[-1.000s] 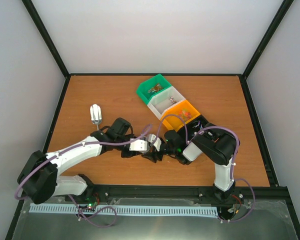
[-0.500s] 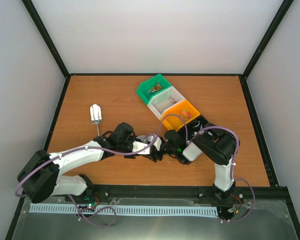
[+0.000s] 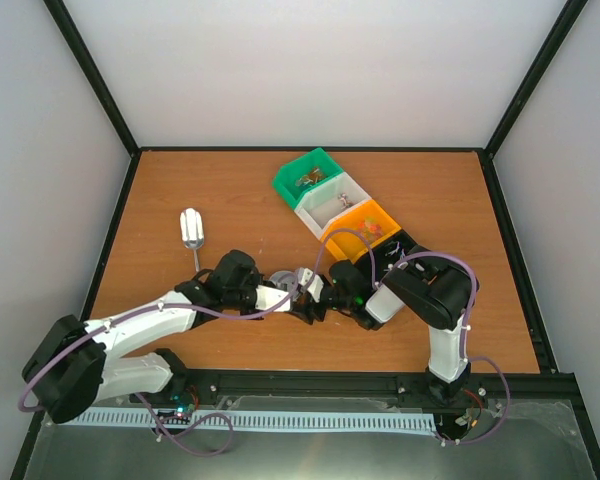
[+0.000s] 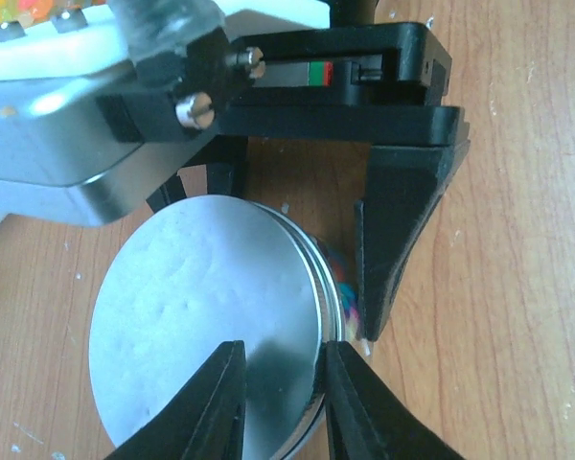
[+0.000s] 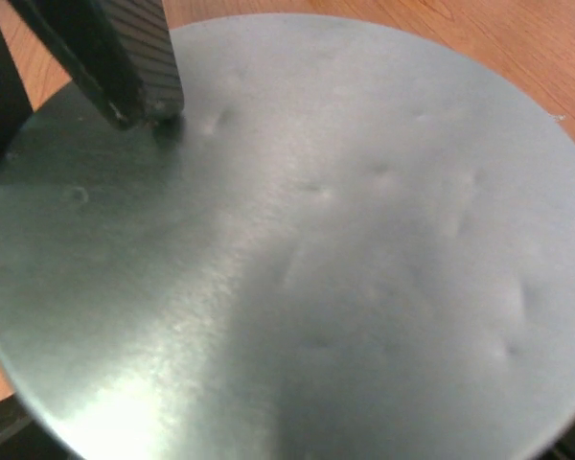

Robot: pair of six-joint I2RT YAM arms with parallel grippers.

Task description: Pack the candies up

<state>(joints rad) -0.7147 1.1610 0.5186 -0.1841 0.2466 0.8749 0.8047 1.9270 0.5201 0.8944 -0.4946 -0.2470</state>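
Note:
A small clear jar with a round metal lid (image 4: 201, 316) stands on the table, seen small in the top view (image 3: 281, 279). Mixed-colour candies (image 4: 341, 280) show through its side under the lid. My right gripper (image 3: 308, 292) is shut on the jar, one black finger (image 4: 402, 230) on each side. The lid (image 5: 316, 240) fills the right wrist view. My left gripper (image 4: 281, 350) hovers over the lid's edge, fingers a little apart and holding nothing. One fingertip (image 5: 134, 67) touches the lid top. More candies lie in the green bin (image 3: 302, 168) and orange bin (image 3: 352, 216).
Green, white (image 3: 326, 196), orange and black (image 3: 408, 244) bins stand in a diagonal row at the back right; my right arm partly covers the black one. A metal scoop (image 3: 191, 228) lies on the table at the left.
My left arm has turned at the wrist, uncovering the jar's lid in the top view. The right arm and jar have stayed in place.

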